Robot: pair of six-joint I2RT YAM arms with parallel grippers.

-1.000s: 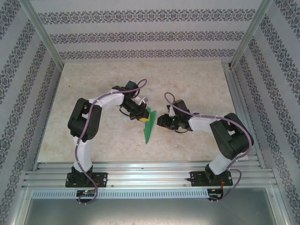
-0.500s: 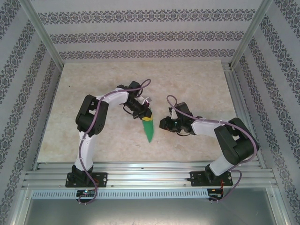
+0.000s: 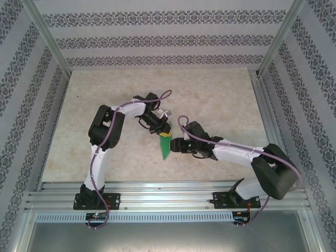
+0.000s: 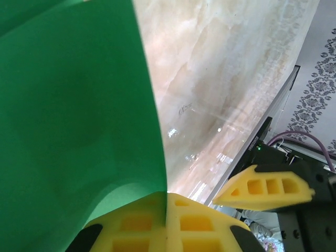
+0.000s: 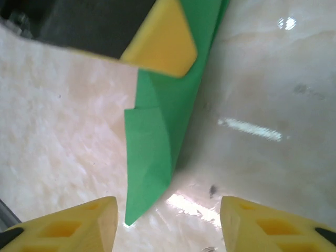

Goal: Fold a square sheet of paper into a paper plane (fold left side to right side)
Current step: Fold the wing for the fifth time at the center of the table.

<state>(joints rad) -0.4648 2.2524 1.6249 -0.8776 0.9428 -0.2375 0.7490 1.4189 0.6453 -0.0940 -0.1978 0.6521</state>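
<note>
**Two grippers, one flimsy green dart**

The left gripper (image 3: 164, 131) was clamped tight on the wide end of the paper plane (image 3: 166, 148). The plane hung around the middle of the table (image 3: 220, 94), pointed tip aimed at the near edge. Couldn't tell if the tip actually touched the surface. The right gripper (image 5: 168, 218) sat just beside it with its jaws wide apart, the tip outside them, nothing pinched.

My take: this thing was featherlight, floppy and creased way too easily, so a hard squeeze mid-wing would've wrecked it. The best spot to grab looked like the layered centre fold near the nose, probably the stiffest part.
</note>
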